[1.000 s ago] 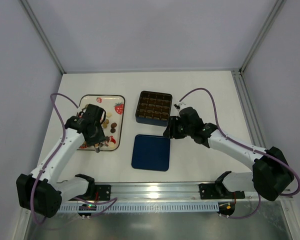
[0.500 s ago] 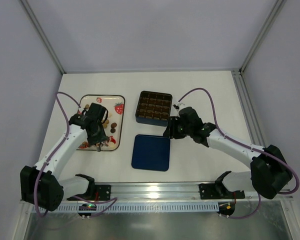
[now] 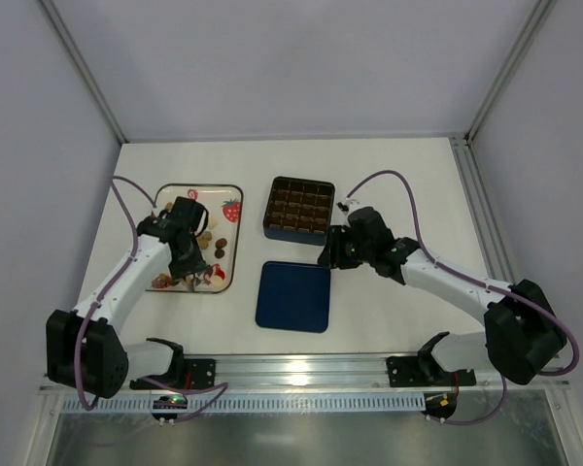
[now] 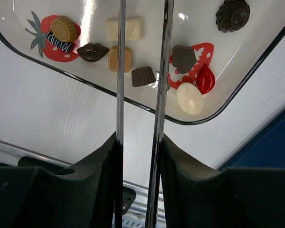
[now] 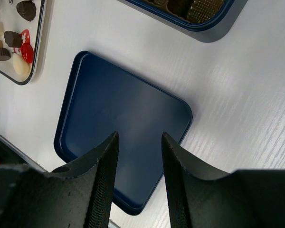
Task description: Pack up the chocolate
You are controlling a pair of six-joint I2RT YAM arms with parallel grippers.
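At left in the overhead view, on the white table [image 3: 408, 184]: strawberry-print tray [image 3: 212, 199], with the left gripper [image 3: 188, 264] hanging over its lower half. From the left wrist view, two thin metal fingers [image 4: 119, 71] a narrow gap apart, clamping nothing; cannot tell whether touching the tray. On that tray, all the chocolate [image 4: 143, 76]: a small dark brown cup framed between the two fingers yet clear of both; a tan round, a cream bar, a dark lip shape and a tan block by the left finger and further left; a dark piece, a red one and a white oval to the right; a dark swirl at upper right. At upper centre of the overhead view, square dark-blue box [image 3: 298, 209] with a brown grid insert; below it and apart from it, flat dark-blue lid [image 3: 293, 296], rim up. Right of centre, right gripper [image 3: 330, 254] just off the box's lower right corner; from its own wrist view, jaws partly spread over the lid, holding nothing
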